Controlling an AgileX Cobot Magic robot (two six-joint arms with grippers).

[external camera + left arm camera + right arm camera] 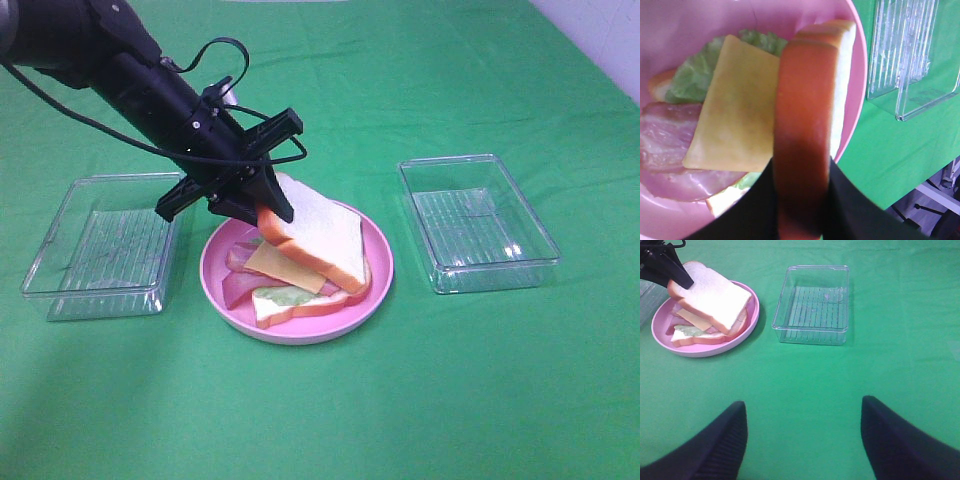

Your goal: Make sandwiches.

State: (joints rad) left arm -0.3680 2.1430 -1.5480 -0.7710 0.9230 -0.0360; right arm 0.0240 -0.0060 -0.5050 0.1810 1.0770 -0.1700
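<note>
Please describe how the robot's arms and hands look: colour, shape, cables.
The left arm is matte black with thin black cables looping beside it. Its left hand has flat black fingers. The right hand shows two broad, rounded black fingers with a finely ribbed surface. No markings are visible.

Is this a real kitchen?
Probably not; it looks like a robot practice table. A green cloth covers it, the bread slice in the left hand looks like a toy, and clear trays sit empty.

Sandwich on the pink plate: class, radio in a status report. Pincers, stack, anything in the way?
Left pincer shut on top bread slice, tilted over the stack. Right pincer open, clear of it. Cheese, meat, lettuce on plate. Nothing blocking.
</note>
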